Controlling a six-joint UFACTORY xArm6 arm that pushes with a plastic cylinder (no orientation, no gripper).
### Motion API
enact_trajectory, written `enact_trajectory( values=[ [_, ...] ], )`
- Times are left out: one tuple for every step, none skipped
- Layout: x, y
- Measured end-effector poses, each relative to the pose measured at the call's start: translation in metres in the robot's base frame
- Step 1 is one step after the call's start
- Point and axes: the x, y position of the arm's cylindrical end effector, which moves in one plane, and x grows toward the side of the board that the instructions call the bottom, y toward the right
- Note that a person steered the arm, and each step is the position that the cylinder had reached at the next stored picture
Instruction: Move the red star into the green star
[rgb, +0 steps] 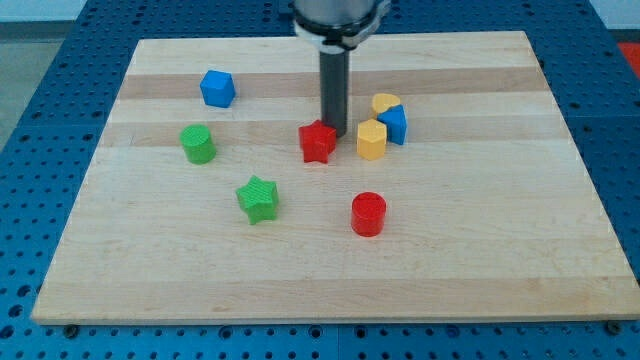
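The red star (317, 142) lies near the middle of the wooden board. The green star (259, 198) lies below it and to the view's left, a clear gap apart. My tip (334, 133) stands at the red star's upper right edge, touching or almost touching it, on the side away from the green star.
A green cylinder (198, 144) sits at the left, a blue cube (217, 88) at the upper left. A red cylinder (368, 214) lies below right of the red star. A yellow hexagonal block (371, 140), a blue block (395, 124) and a yellow block (384, 103) cluster right of my tip.
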Motion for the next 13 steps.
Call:
enact_trajectory(
  values=[
    [0.018, -0.02],
    [0.038, -0.022],
    [0.055, -0.022],
    [0.07, -0.023],
    [0.087, -0.037],
    [0.101, -0.04],
    [0.114, -0.045],
    [0.126, -0.066],
    [0.14, -0.091],
    [0.154, -0.113],
    [0.151, -0.117],
    [0.134, -0.104],
    [0.115, -0.103]
  ],
)
